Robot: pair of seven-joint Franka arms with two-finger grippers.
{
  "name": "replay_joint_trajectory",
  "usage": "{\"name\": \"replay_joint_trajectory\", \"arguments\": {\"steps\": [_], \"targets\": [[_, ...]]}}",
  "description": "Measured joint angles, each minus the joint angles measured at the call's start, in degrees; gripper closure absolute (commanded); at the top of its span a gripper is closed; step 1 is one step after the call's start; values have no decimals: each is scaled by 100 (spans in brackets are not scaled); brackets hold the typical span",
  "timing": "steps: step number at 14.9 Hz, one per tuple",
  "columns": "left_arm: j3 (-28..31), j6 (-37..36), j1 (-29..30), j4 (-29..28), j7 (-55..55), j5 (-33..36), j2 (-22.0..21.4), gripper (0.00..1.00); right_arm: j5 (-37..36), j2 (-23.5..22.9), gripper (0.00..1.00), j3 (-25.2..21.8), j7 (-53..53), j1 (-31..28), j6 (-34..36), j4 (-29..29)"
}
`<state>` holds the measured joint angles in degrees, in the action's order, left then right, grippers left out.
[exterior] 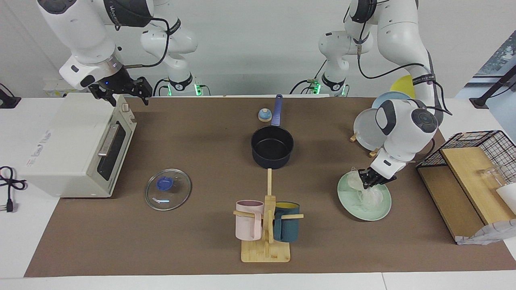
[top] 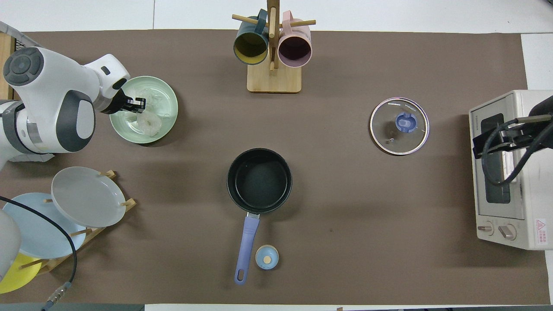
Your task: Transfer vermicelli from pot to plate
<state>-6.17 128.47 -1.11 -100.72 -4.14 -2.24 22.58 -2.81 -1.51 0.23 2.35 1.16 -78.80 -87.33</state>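
Note:
The pale mint-green plate (exterior: 381, 211) (top: 168, 93) lies toward the left arm's end of the table. Translucent whitish vermicelli bundles (exterior: 371, 197) (top: 149, 124) lie on it. My left gripper (exterior: 370, 181) (top: 137, 105) is low over the plate, right at the vermicelli. The dark navy pot (exterior: 272, 146) (top: 259, 180) stands at mid-table with its blue handle pointing toward the robots; its black inside shows no vermicelli. My right gripper (exterior: 121, 93) (top: 490, 144) waits, open and empty, over the toaster oven.
A white toaster oven (exterior: 76, 149) (top: 510, 168) stands at the right arm's end. A glass lid (exterior: 167, 189) (top: 399, 125) lies beside it. A mug rack (exterior: 266, 225) (top: 273, 47), a plate rack (exterior: 369, 131) (top: 82, 196), a small blue knob (exterior: 264, 115) (top: 266, 257) and a wire basket (exterior: 479, 149) are around.

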Motion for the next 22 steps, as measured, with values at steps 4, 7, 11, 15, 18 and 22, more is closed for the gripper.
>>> {"name": "replay_joint_trajectory", "arguments": {"steps": [4, 7, 11, 15, 18, 22], "targets": [[0, -101, 0, 138, -15, 1, -6, 0, 0, -1, 0, -183, -1, -2, -64, -9], [1, -754, 1, 542, 105, 1, -182, 0, 5, -4, 0, -346, -1, -4, -152, -39], [-1, -1757, 1, 732, 486, 3, -994, 0, 15, -5, 0, -413, 1, -3, -349, -157], [21, -2777, 5, 731, 598, 8, -1890, 0, 16, -4, 0, -414, 1, -4, -372, -192], [18, -3367, 5, 627, 784, 13, -2305, 0, 16, -1, 0, -414, 1, -3, -372, -192], [-16, -3486, -4, 61, 855, 14, -2580, 0, 18, 10, 0, -414, 1, -4, -372, -191]]}}
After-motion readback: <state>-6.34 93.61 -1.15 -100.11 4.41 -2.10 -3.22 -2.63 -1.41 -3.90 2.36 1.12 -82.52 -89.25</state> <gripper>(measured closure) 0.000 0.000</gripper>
